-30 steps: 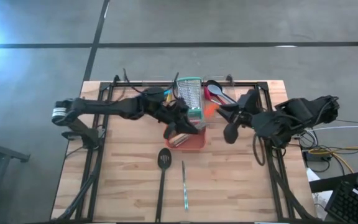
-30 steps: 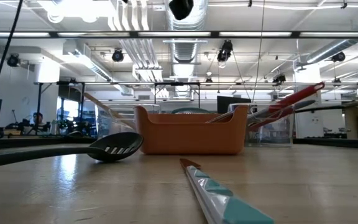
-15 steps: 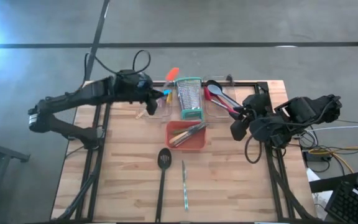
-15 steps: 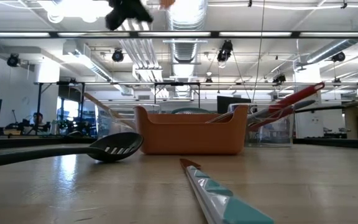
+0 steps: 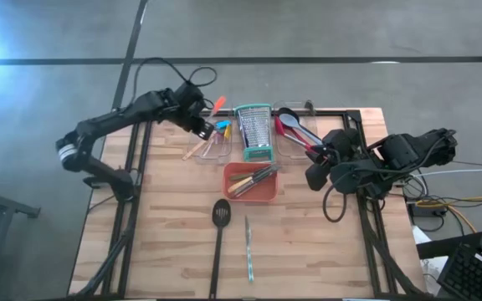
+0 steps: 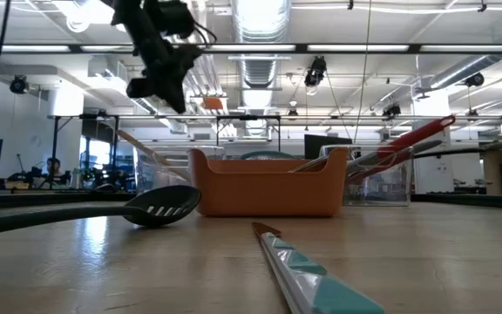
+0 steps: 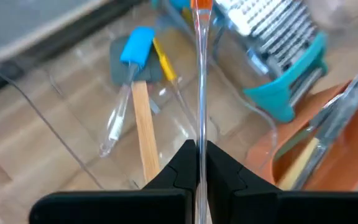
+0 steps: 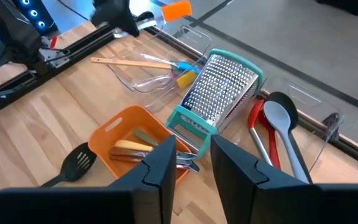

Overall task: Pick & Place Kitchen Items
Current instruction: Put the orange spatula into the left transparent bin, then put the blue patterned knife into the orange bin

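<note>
Up at the upper left of the overhead picture, the left tool (image 5: 201, 123) is clenched on a slim clear-handled utensil with an orange tip (image 7: 200, 68), holding it in the air above the clear plastic bin (image 5: 210, 144) at the back of the wooden counter (image 5: 157, 242). That bin already has a few pieces in it: a clear-handled tool with a blue head (image 7: 135, 68) and something yellow beside it.

Centre of the frame, the orange rectangular tray (image 5: 251, 182) holds a cluster of wooden- and metal-handled utensils (image 8: 143, 149). Just behind it lies the steel grater with teal rims (image 5: 254, 131), on its side. To its right, the black, grey and red spoons (image 5: 295, 130) lie in the second clear bin.

Still out loose on the counter, lower centre: the long black slotted turner (image 5: 219, 237) and, just right of it, a slim knife with a teal handle (image 5: 248, 249). Those two look like what is left.

The right tool (image 5: 315, 174) waits at the right of the frame, near the spoons, fingers spread and empty in its own wrist view. My read: sorting is well along, one item in transit, two to go.
</note>
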